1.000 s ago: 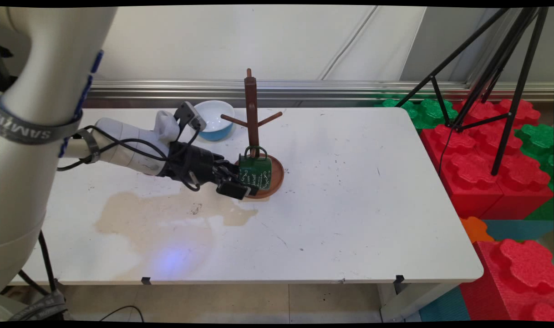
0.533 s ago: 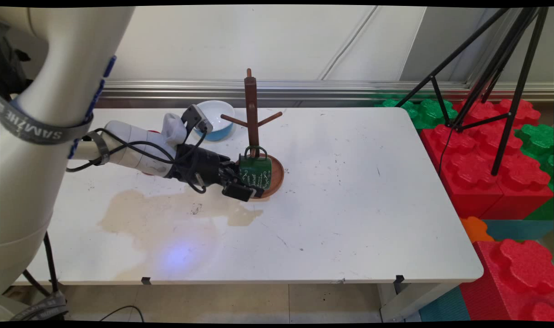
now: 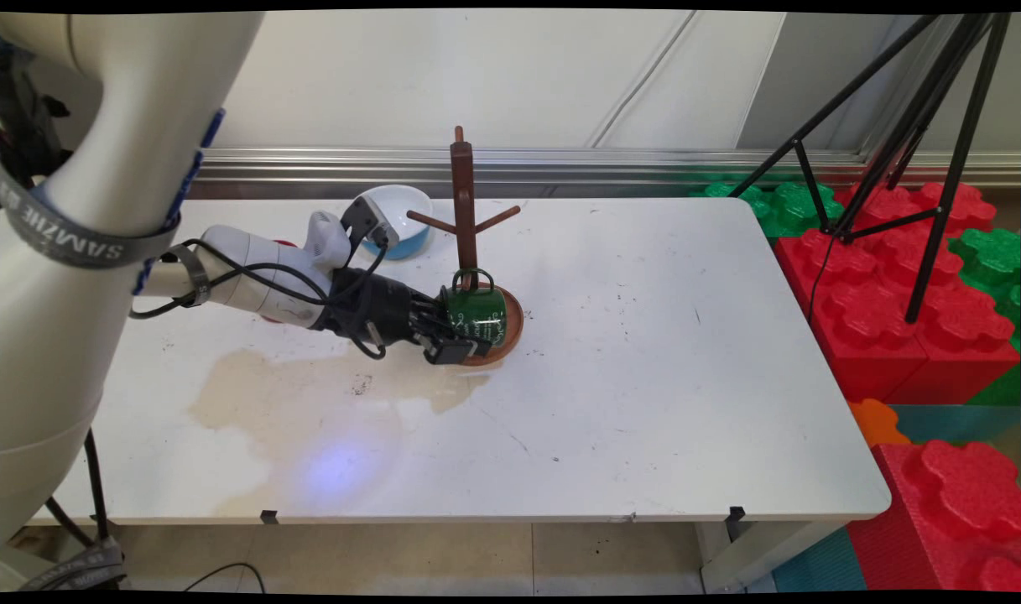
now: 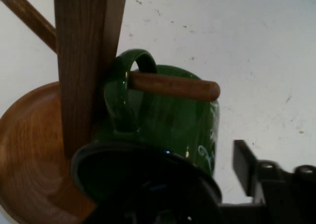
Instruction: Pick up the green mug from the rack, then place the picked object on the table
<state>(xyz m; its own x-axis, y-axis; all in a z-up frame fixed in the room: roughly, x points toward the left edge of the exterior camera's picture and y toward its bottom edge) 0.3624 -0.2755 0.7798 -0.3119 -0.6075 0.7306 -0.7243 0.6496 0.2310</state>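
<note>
– At the foot of the wooden mug tree (image 3: 462, 201), what is the gripper (image 3: 458, 342) doing?

– It reaches in low from the left, slanting down towards the white table (image 3: 644, 377), and its tip is right against a green mug (image 3: 476, 312). Black cables (image 3: 250, 273) loop along the wrist behind it.

– Where exactly is the mug?

– It hangs by its handle (image 4: 126, 81) on the tree's lowest peg (image 4: 173, 86), just over the round wooden base (image 3: 514, 323). It is tilted, with its open mouth turned towards the gripper (in the hand view the dark rim fills the bottom of the picture, and the peg runs through the handle loop beside the upright post).

– Is the gripper spread apart or closed on the mug?

– I cannot tell. The mug's rim covers too much of it in the hand view, and the main view does not settle it either.

– What else is about?

– A blue-and-white bowl (image 3: 401, 210) stands behind the wrist, near the table's far edge. A wide brownish stain (image 3: 309, 394) spreads over the table in front of the arm. Off the table to the right are a black tripod (image 3: 929, 126) and big red and green foam blocks (image 3: 888, 277).
</note>
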